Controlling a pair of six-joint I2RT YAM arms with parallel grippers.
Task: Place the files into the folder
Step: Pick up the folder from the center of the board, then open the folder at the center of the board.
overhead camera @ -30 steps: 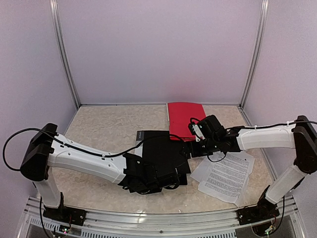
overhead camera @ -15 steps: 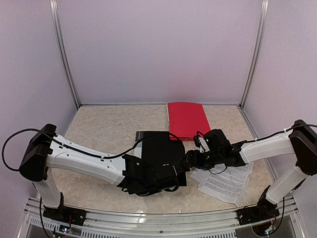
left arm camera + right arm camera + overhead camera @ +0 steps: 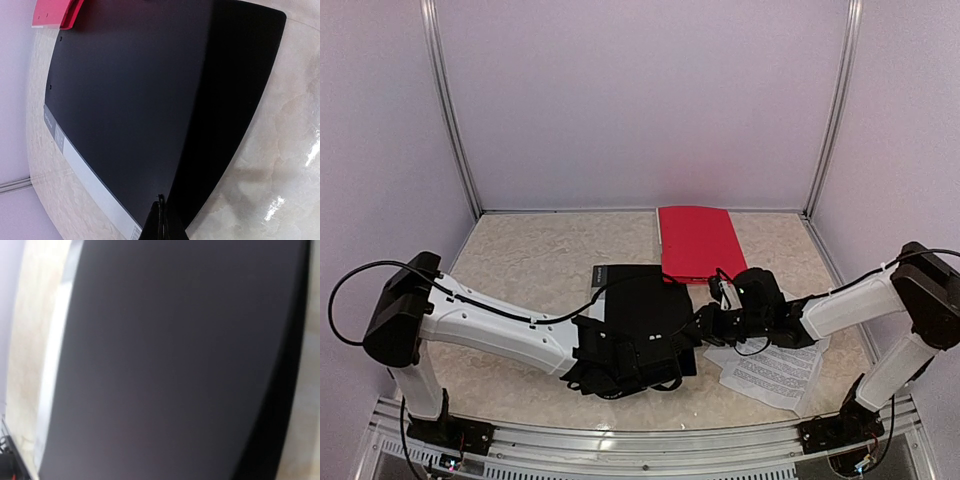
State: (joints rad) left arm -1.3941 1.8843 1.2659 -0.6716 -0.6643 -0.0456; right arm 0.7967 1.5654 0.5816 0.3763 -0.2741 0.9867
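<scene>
Left claw (image 3: 160,215) clamps one black folder (image 3: 640,300); right claw (image 3: 705,322), cannot tell; one red folder (image 3: 695,240).

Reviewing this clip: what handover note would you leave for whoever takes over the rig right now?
Left gripper: shut on the near edge of the black folder.
Right gripper: at the folder's right edge; open or shut is not clear.
Files: loose on the table, right of the black folder. A red folder lies behind.
Done: no sheet visibly inside yet.
Left: open the folder and put the files in.
</scene>
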